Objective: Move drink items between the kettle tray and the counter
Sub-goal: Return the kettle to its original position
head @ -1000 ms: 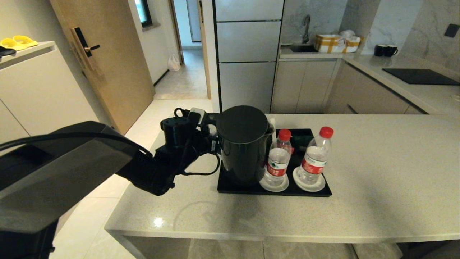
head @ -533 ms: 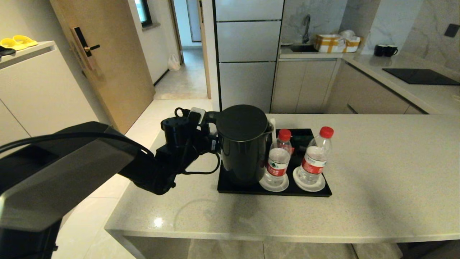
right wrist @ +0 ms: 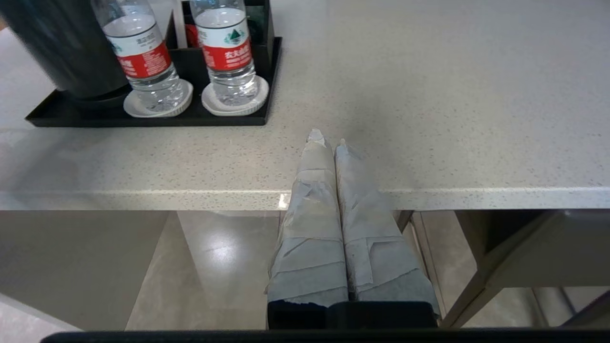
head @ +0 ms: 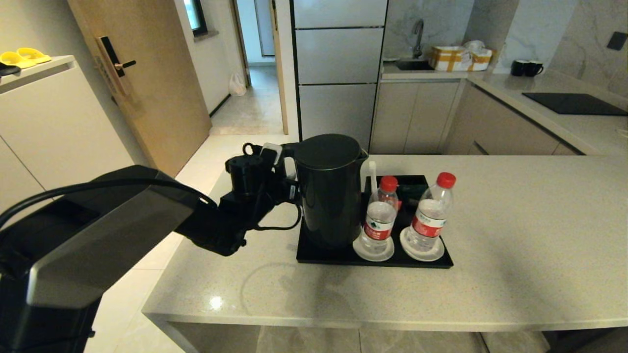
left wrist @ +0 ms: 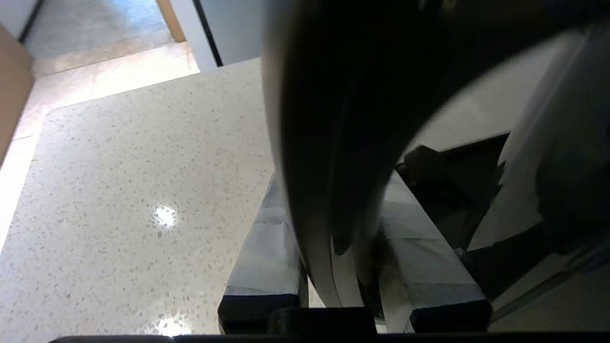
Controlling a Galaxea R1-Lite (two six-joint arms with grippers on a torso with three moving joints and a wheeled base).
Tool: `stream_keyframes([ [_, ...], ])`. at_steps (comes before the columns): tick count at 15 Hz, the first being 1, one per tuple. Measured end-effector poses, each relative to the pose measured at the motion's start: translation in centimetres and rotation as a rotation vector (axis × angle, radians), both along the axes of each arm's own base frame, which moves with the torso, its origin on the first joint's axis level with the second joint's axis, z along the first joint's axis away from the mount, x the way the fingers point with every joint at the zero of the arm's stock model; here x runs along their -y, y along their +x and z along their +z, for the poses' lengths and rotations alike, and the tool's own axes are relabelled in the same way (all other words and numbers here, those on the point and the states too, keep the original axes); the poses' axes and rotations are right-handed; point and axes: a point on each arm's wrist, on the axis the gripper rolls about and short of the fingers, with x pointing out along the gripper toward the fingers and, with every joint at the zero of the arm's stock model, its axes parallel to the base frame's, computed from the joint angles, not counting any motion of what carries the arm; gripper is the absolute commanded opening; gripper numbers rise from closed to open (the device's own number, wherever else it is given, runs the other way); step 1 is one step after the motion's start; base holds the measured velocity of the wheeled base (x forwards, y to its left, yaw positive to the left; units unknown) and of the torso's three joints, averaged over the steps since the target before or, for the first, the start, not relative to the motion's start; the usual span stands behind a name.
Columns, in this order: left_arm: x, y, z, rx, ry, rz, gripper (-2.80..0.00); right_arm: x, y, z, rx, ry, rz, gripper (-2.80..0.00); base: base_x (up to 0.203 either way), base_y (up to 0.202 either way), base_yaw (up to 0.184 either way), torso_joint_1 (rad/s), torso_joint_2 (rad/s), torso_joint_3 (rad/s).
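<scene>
Rising over the tray (head: 431, 264) since a second ago, kettle (head: 329, 196) hangs by its handle in the left jaws (head: 287, 169), apparently clear of its base and bound for the counter (head: 530, 245); right jaws (right wrist: 329, 140) parked, closed.

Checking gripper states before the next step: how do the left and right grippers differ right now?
1. The left gripper is shut on the kettle handle; the right gripper is shut on nothing, fingertips pressed together.
2. The left gripper is at the tray's left end above the counter; the right gripper hangs at the counter's near edge, away from the bottles.

Both have fingers wrapped in pale tape.
</scene>
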Motion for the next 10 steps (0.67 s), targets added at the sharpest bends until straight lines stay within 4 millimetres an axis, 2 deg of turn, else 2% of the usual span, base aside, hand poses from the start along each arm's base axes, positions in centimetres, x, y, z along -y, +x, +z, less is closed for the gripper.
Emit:
stream_keyframes([
  [3,0.12,0.23,-0.56,-0.001,-0.001,0.009,-2.80,0.00,0.00,0.01,0.000,0.000,0.001,-2.80,0.000,0.000,0.000,0.000,0.00,0.000],
  [10,-0.02,-0.63,0.08,-0.005,0.005,0.003,-2.80,0.00,0.00,-0.02,-0.001,0.000,0.002,-2.80,0.000,0.000,0.000,0.000,0.00,0.000],
])
